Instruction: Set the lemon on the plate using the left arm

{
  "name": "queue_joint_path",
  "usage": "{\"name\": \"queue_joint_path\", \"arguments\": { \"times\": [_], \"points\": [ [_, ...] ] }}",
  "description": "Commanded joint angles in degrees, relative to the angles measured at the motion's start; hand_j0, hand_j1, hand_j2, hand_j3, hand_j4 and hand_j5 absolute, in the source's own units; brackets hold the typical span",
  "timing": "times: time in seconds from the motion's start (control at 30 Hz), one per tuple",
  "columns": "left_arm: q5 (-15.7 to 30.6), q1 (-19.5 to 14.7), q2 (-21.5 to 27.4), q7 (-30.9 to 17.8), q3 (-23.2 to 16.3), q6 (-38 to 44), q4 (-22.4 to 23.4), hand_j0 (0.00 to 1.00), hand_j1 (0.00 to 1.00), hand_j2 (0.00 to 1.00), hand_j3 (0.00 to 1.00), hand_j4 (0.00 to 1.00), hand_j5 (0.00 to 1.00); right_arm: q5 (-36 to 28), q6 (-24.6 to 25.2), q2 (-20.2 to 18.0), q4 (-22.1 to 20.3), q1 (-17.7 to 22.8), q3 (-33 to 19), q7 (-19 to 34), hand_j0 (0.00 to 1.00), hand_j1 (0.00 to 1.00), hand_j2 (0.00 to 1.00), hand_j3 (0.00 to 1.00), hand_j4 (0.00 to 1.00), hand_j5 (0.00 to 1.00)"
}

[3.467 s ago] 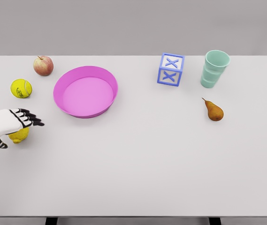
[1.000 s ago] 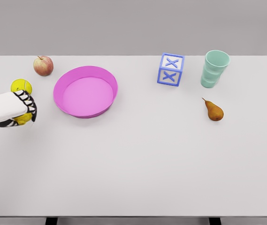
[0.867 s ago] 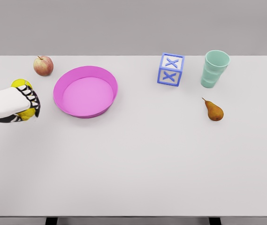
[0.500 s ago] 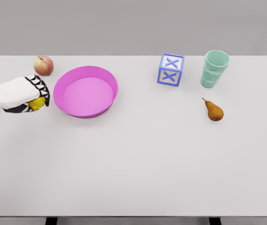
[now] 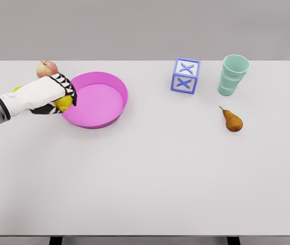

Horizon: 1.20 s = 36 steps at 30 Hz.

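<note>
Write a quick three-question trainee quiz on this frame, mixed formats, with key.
1. True or false: the lemon already lies in the pink plate.
2. Which object stands nearest the green cup? A) apple B) pear C) lettered block
3. Fill in: the left hand is shut on the ____.

Key: 1 false, it is held at the plate's left rim. 2 B, the pear. 3 lemon.
</note>
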Motion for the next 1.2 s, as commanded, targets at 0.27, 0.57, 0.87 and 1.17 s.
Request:
{"name": "queue_joint_path", "arguments": {
  "times": [0.27, 0.57, 0.87, 1.17],
  "points": [
    [0.0, -3.9, -7.9, 0.0, -1.1, 0.2, 7.3, 0.42, 0.42, 0.42, 0.42, 0.42, 0.42, 0.0, 0.0, 0.0, 0.0, 0.0, 0.0, 0.0, 1.0, 1.0, 1.0, 1.0, 1.0, 1.0],
    [-2.2, -6.9, -13.8, 0.0, -1.1, 0.2, 14.6, 0.42, 0.42, 0.42, 0.42, 0.42, 0.42, 0.0, 0.0, 0.0, 0.0, 0.0, 0.0, 0.0, 1.0, 1.0, 1.0, 1.0, 1.0, 1.0],
    [-2.8, -7.8, -15.2, 0.0, -0.8, 0.2, 16.5, 0.93, 0.93, 0.93, 0.93, 0.93, 0.93, 0.0, 0.0, 0.0, 0.0, 0.0, 0.0, 0.0, 1.0, 1.0, 1.0, 1.0, 1.0, 1.0],
    [-1.8, -7.4, -13.4, 0.1, 0.6, 0.2, 8.3, 1.0, 1.0, 1.0, 1.0, 1.0, 1.0, 0.0, 0.0, 0.0, 0.0, 0.0, 0.0, 0.0, 1.0, 1.0, 1.0, 1.0, 1.0, 1.0]
  ]
}}
